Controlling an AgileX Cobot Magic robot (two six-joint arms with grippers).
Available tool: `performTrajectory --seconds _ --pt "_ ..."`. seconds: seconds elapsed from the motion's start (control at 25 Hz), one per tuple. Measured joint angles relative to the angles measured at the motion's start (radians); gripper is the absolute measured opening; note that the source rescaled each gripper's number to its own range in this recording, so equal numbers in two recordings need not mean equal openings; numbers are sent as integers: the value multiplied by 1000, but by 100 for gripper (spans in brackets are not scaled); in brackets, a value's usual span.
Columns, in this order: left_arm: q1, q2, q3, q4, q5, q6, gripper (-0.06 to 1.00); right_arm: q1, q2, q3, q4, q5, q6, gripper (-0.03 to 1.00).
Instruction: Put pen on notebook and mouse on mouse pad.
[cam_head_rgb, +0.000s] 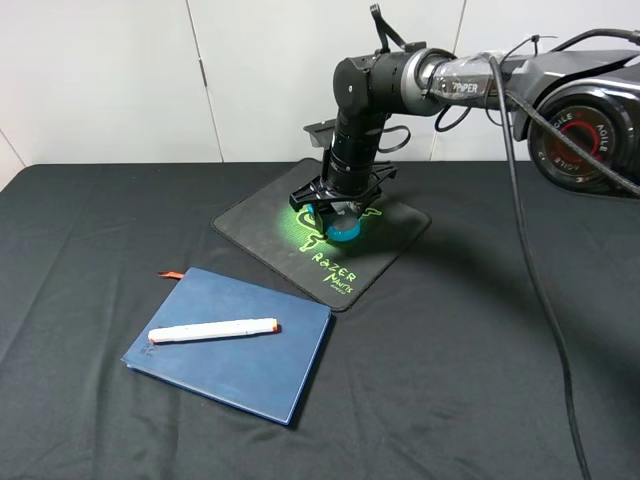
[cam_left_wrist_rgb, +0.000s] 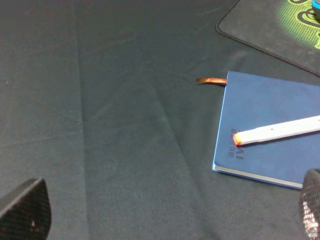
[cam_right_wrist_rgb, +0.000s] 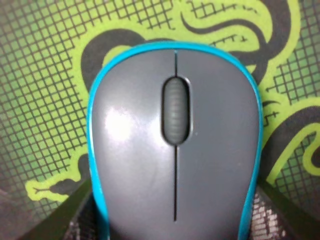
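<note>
I find the right gripper (cam_head_rgb: 338, 222) lowered onto the mouse pad (cam_head_rgb: 385, 240), its fingers (cam_right_wrist_rgb: 75, 210) flanking the mouse (cam_head_rgb: 345, 229); I cannot tell whether they clamp it. The mouse sits on the pad's green logo. The left gripper (cam_left_wrist_rgb: 165, 212) hangs spread wide, holding nothing, above the black tablecloth (cam_head_rgb: 90, 230). The pen (cam_head_rgb: 213, 330) lies flat on the notebook (cam_head_rgb: 260, 365).

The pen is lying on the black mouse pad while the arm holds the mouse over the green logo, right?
Not quite. The pen lies on the blue notebook, not the mouse pad; the high view shows it. The rest stands: the right gripper holds the mouse over the green logo.
</note>
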Motion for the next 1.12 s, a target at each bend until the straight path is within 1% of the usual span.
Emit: performTrajectory --seconds 0.28,0.32,0.36,0.4,0.44,0.48,0.52,0.6,0.72,0.96,1.12 --pt "0 0 0 0 0 0 100 0 0 0 -3 -7 0 2" --pt "0 0 0 0 0 0 100 0 0 0 -3 -7 0 11" --pt "0 0 0 -1 0 0 100 0 0 0 -3 -7 0 43" --pt "0 0 0 -1 0 0 100 0 0 0 -4 -9 0 63" --pt "0 0 0 -1 0 0 100 0 0 0 -7 -9 0 79" --pt "0 0 0 -1 0 0 100 0 0 0 -8 -9 0 87" --pt "0 0 0 -1 0 0 100 0 0 0 -9 -9 0 92" --pt "0 0 0 -1 0 0 100 0 0 0 -11 -9 0 97" --pt "0 0 0 -1 0 0 100 0 0 0 -22 -10 0 100" --pt "0 0 0 -1 0 0 100 0 -9 0 -35 5 3 100" --pt "0 0 0 -1 0 0 100 0 -69 0 -65 67 4 100"
